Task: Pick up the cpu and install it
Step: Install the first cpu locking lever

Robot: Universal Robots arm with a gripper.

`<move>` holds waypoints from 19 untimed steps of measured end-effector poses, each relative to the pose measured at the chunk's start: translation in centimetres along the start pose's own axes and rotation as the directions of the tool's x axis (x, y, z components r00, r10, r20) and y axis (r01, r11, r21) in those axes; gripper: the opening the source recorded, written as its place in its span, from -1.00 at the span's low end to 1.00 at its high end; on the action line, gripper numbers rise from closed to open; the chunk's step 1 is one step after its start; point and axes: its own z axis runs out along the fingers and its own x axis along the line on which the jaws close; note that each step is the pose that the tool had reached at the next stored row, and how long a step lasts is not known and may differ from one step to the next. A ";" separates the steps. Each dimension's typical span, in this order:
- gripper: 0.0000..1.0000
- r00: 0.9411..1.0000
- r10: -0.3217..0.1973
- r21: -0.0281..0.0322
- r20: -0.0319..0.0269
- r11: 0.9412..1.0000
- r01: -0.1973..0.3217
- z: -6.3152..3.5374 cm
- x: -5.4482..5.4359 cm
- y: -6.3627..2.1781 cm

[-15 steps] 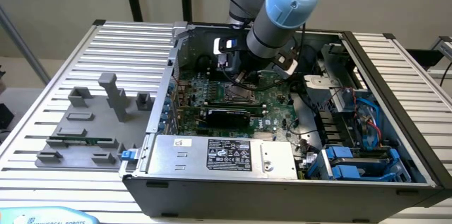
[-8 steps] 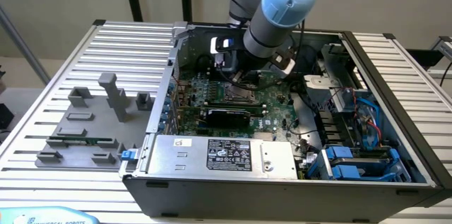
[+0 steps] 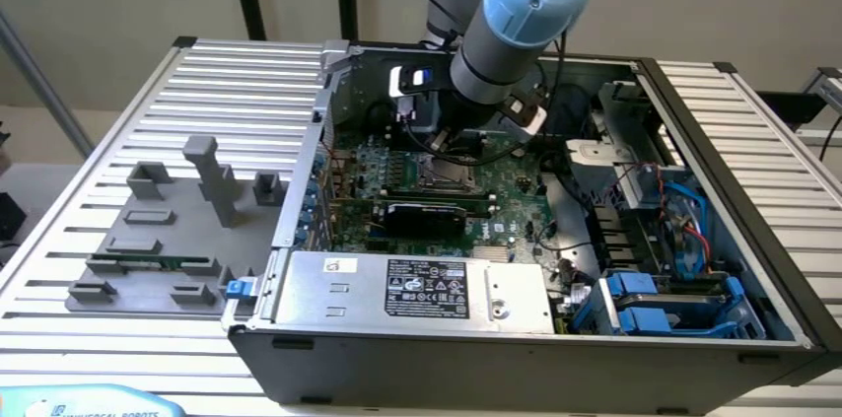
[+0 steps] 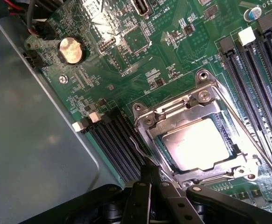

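From the exterior view you see the arm (image 3: pixel 520 18) reaching down into the open computer case (image 3: pixel 526 338), its wrist hanging over the green motherboard (image 3: pixel 435 190) near the middle of the board. That view also gives you the surroundings: the slatted table (image 3: pixel 79 269), the grey fixture blocks (image 3: pixel 197 190) on the exterior view's left, a green memory stick (image 3: pixel 148 263) lying among them, and the power supply (image 3: pixel 408 289) at the case's near edge. The socket itself is small and dark there, and you cannot make out the chip.

The wrist view gives you what the other cannot. The cpu (image 4: pixel 196 144) lies flat inside the metal socket frame (image 4: pixel 196 100), silver top up, sitting within the frame's opening. The gripper (image 4: pixel 149 179) shows as black fingers (image 4: pixel 142 200) pressed together with no gap, clenched and holding nothing, just beside the socket's edge and the dark memory slots (image 4: pixel 117 144). A coin cell battery (image 4: pixel 71 50) sits well apart on the board.
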 end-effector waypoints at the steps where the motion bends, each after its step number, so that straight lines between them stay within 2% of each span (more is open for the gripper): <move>1: -0.79 1.000 0.000 0.000 0.000 1.000 0.000 -0.05 -0.1 0.03; 5: -0.79 1.000 0.001 0.000 0.001 1.000 -0.001 -0.36 -0.5 0.16; 10: -0.79 1.000 0.000 0.000 0.000 1.000 0.000 -0.35 -0.5 0.16; 16: -0.79 1.000 0.000 0.000 0.000 1.000 0.000 -0.20 -1.0 -0.63; 19: -0.79 1.000 0.000 0.000 0.000 1.000 0.000 -0.18 -1.0 -0.70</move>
